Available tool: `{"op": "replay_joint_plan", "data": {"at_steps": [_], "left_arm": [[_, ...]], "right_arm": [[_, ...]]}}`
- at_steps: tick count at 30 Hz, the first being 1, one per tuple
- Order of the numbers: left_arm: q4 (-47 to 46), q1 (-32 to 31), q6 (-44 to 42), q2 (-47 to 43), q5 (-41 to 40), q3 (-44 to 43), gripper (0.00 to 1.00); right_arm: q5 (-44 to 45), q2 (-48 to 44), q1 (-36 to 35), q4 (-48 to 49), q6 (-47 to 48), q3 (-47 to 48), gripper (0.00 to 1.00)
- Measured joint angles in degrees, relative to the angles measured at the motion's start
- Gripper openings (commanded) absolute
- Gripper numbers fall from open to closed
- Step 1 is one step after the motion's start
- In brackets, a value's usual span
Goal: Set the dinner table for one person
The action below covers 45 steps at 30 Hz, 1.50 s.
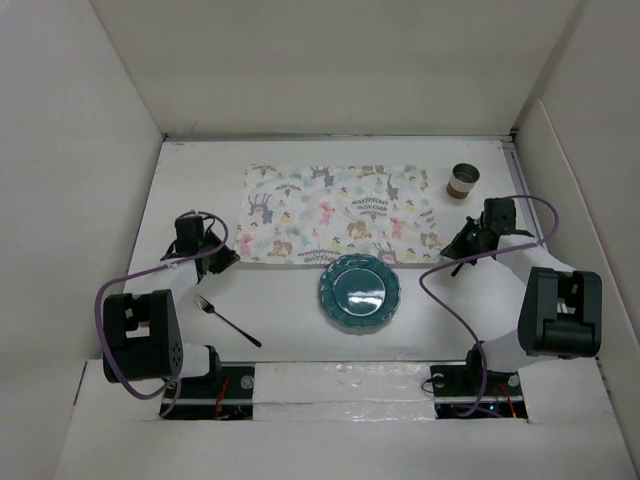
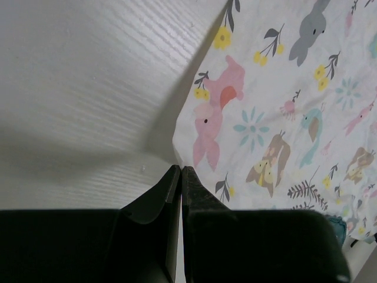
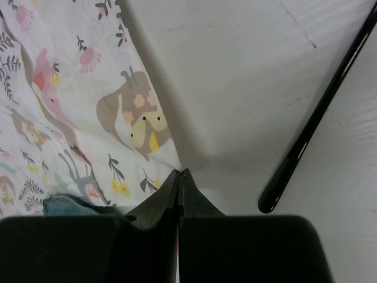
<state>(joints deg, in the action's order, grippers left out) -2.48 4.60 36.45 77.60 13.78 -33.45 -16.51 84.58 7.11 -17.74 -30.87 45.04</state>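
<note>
The animal-print placemat (image 1: 340,212) lies at the back middle of the white dinner table (image 1: 290,330). My left gripper (image 1: 230,260) is shut on the mat's near left corner, seen in the left wrist view (image 2: 181,168). My right gripper (image 1: 449,247) is shut on the near right corner (image 3: 179,172), which lifts slightly and casts a shadow. A teal plate (image 1: 359,290) sits at the mat's near edge, overlapping it. A black fork (image 1: 228,320) lies front left. A brown cup (image 1: 463,181) stands back right.
A glossy black utensil handle (image 3: 318,118) lies on the table just right of my right gripper; the arm hides most of it from above. White walls enclose the table on three sides. Purple cables loop beside both arms.
</note>
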Motion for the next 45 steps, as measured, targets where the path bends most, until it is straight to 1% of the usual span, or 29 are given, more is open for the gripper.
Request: {"op": "replay_joint_plan", "data": {"at_steps": [10,12,13,14,15,16,17,18,19,20,22,23,24,25,26,27,28,31,32,33,34,35,36,38,39,40,41,43,45], "left_arm": [[3.7,0.0,-0.1,-2.8,-0.9,2.5,0.00],[4.4,0.0,-0.1,-3.6,-1.1,2.8,0.00],[4.6,0.0,-0.1,-3.9,-1.2,2.9,0.03],[4.8,0.0,-0.1,-4.2,-1.2,2.9,0.09],[4.9,0.0,-0.2,-4.4,-1.3,2.9,0.13],[5.0,0.0,-0.2,-4.5,-1.4,2.9,0.21],[5.1,0.0,-0.4,-4.5,-1.6,2.9,0.26],[5.4,0.0,-0.5,-4.5,-1.7,2.9,0.29],[5.8,0.0,-0.7,-4.6,-1.8,2.8,0.37],[6.6,0.0,-0.9,-4.9,-1.9,2.6,0.41],[8.2,0.0,-1.2,-6.3,-2.2,2.0,0.45],[9.4,-0.2,-1.4,-7.5,-2.5,1.4,0.45],[10.3,-0.9,-1.6,-8.8,-3.0,0.5,0.45],[11.0,-1.4,-1.7,-10.3,-3.6,-0.6,0.39],[11.3,-2.3,-1.8,-11.7,-3.7,-1.9,0.35],[11.4,-3.0,-2.0,-13.0,-3.6,-3.2,0.30],[11.3,-3.6,-2.1,-14.2,-3.3,-4.4,0.20],[10.4,-4.2,-2.3,-16.4,-1.6,-7.2,0.05],[10.3,-4.2,-2.4,-16.6,-0.9,-8.0,0.04],[10.1,-4.2,-2.6,-16.6,-0.4,-8.7,0.03],[10.0,-4.2,-3.0,-16.4,0.1,-9.2,0.03],[10.0,-4.2,-3.4,-16.2,0.8,-9.7,0.03],[10.0,-4.2,-3.9,-15.9,1.4,-10.2,0.03],[10.0,-4.2,-4.5,-15.4,2.1,-10.8,0.07],[9.9,-4.2,-5.3,-14.3,3.1,-11.7,0.09],[9.9,-4.2,-5.8,-13.7,3.7,-12.2,0.17],[9.6,-4.2,-6.2,-13.0,4.1,-12.6,0.17],[9.3,-5.2,-7.1,-11.4,4.2,-13.6,0.23],[9.1,-7.2,-7.8,-9.7,3.7,-14.9,0.26]], "right_arm": [[-0.3,-3.3,0.3,-1.7,1.1,-2.7,0.00],[-0.2,-3.8,0.3,-2.4,1.3,-3.2,0.02],[-0.2,-4.0,0.3,-2.5,1.4,-3.4,0.05],[-0.2,-4.3,0.3,-2.7,1.4,-3.6,0.15],[0.0,-4.5,0.3,-3.0,1.4,-3.6,0.21],[0.3,-4.6,0.3,-3.1,1.6,-3.6,0.26],[0.5,-4.7,0.3,-3.2,1.7,-3.6,0.36],[0.8,-4.9,0.3,-3.4,1.8,-3.6,0.40],[1.2,-5.1,0.2,-3.7,1.9,-3.6,0.43],[1.6,-5.4,0.2,-4.0,2.0,-3.6,0.48],[2.3,-6.9,-0.2,-5.1,2.0,-3.5,0.53],[2.6,-8.1,-0.6,-5.9,2.0,-3.3,0.52],[2.9,-9.5,-1.0,-6.6,2.0,-3.0,0.45],[3.0,-11.3,-1.6,-7.1,2.1,-2.6,0.38],[2.7,-13.3,-2.4,-7.3,2.2,-2.1,0.00],[1.9,-15.2,-3.3,-7.1,2.5,-1.6,0.00],[0.8,-16.9,-4.5,-6.8,2.2,-1.2,0.00],[-3.3,-19.8,-9.9,-5.1,2.4,-1.1,0.01],[-4.5,-20.2,-12.3,-4.2,2.3,-1.7,0.25],[-5.6,-20.3,-14.6,-3.0,1.8,-2.7,0.39],[-6.5,-20.4,-16.5,-1.9,1.4,-4.1,0.51],[-7.4,-20.4,-18.4,-1.0,1.1,-5.9,0.66],[-8.1,-20.3,-19.9,-0.7,0.4,-7.7,0.70],[-9.6,-19.9,-21.4,0.8,-0.4,-11.6,0.72],[-10.1,-19.5,-21.8,1.2,-0.8,-13.2,0.72],[-10.7,-18.9,-21.9,2.4,-1.7,-14.4,0.72],[-10.7,-17.9,-22.2,2.4,-1.7,-15.7,0.72],[-11.5,-15.7,-22.3,4.1,-2.3,-17.1,0.70],[-12.7,-13.1,-22.6,6.6,-3.1,-17.9,0.68]]}}
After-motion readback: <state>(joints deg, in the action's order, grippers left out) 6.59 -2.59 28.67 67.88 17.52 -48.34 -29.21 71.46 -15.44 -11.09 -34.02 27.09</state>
